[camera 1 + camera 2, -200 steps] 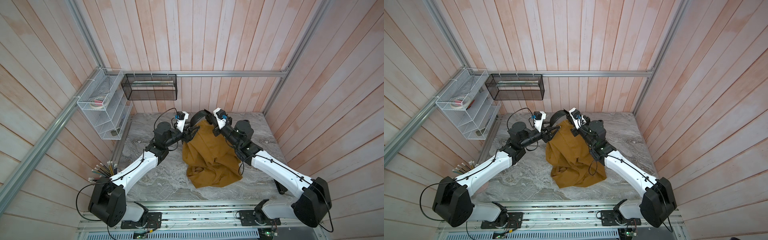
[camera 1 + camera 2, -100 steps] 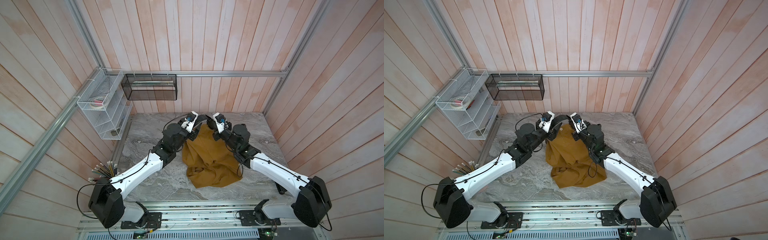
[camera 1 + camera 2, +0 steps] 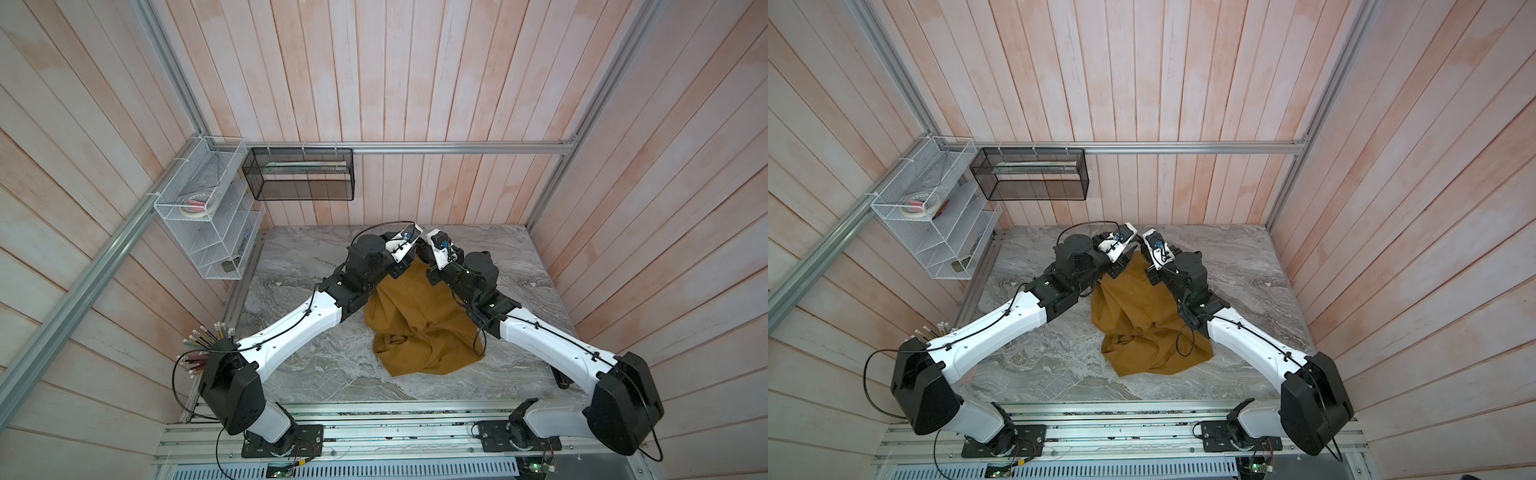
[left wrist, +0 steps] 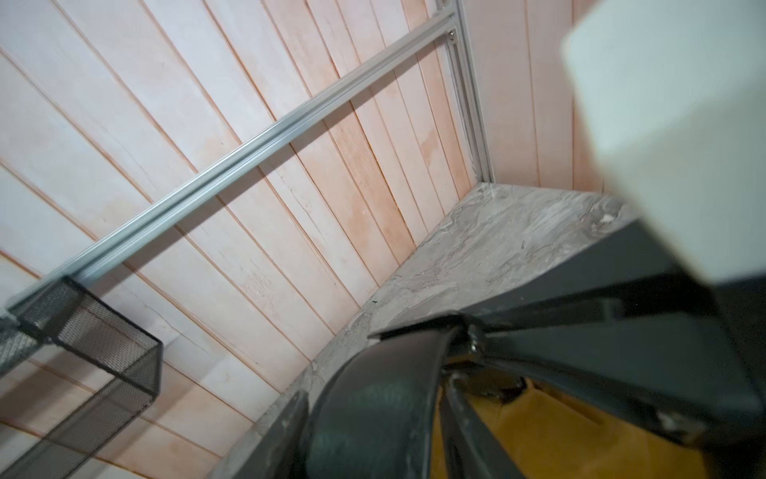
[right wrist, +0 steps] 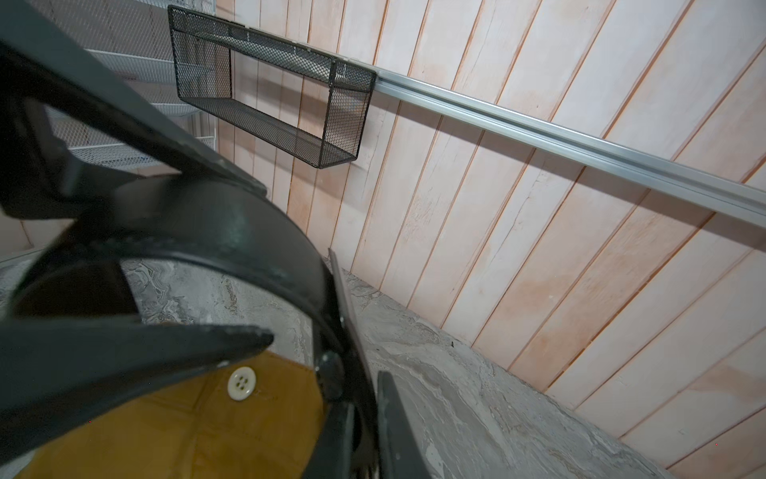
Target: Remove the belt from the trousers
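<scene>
Pinching the belt (image 5: 248,232) between closed jaws, the right gripper (image 5: 364,419) holds the strap just above the waistband, probably to anchor it for drawing through the loops. Arching away from that grip, the strap passes between the jaws of the left gripper (image 4: 377,394), which stand apart on either side of it. Whether they touch the leather I cannot tell. Both grippers sit raised and nearly tip to tip, likely for a hand-over. Just below them a pale button (image 5: 241,383) marks the trousers (image 3: 415,324), whose waist seems lifted by the belt while the legs slump on the table (image 3: 299,266) beneath. Beyond the grippers, a black mesh basket (image 5: 269,103) hangs on the wall.
</scene>
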Controlling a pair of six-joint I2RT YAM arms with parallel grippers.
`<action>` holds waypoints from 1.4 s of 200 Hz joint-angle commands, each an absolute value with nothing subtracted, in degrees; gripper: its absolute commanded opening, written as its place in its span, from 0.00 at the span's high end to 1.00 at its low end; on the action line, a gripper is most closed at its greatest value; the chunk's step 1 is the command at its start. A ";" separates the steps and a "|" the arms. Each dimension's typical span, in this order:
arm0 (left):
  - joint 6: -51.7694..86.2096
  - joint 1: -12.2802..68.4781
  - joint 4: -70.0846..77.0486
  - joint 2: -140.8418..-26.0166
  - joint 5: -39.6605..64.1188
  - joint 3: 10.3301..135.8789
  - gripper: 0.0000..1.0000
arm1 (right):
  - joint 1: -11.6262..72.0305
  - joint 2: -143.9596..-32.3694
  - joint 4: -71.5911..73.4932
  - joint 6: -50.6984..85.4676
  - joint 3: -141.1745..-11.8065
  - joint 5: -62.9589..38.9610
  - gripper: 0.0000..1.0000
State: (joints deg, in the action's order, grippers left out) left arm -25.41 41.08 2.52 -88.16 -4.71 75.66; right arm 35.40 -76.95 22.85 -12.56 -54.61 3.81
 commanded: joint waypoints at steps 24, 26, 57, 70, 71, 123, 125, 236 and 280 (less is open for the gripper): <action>-25.83 41.71 1.03 -87.36 -2.13 77.60 1.00 | 33.54 -73.38 22.44 -8.10 -53.47 -1.09 0.97; -25.71 41.67 1.09 -87.19 -1.94 77.63 1.00 | 33.35 -73.21 22.35 -7.80 -53.27 -1.70 0.95; -24.90 41.21 -0.87 -86.38 0.24 78.75 1.00 | 31.90 -69.73 19.85 -3.14 -52.26 -8.89 0.59; -24.88 41.01 -2.64 -86.59 0.99 79.76 1.00 | 31.74 -68.00 17.73 -0.93 -52.98 -8.13 0.54; -24.88 40.94 -2.72 -86.62 1.07 79.87 1.00 | 31.73 -67.88 17.66 -0.77 -53.08 -8.11 0.54; -23.51 40.80 -8.15 -88.76 4.13 84.45 1.00 | 31.73 -64.51 8.52 -0.55 -57.97 -7.40 0.49; -23.48 40.79 -8.28 -88.88 4.20 84.64 1.00 | 31.68 -64.62 8.22 -0.67 -58.26 -7.45 0.49; -21.79 40.84 -11.87 -90.77 5.27 88.76 1.00 | 32.91 -72.34 0.29 -4.78 -65.27 -6.95 0.50; -21.71 40.79 -12.12 -90.59 5.27 88.32 1.00 | 33.00 -73.67 0.36 -4.77 -66.59 -7.53 0.61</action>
State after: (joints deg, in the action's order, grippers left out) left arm -23.73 40.77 -14.09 -91.00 3.22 86.06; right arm 32.64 -73.08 1.21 -4.58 -64.45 -7.33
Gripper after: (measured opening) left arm 0.113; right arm 0.379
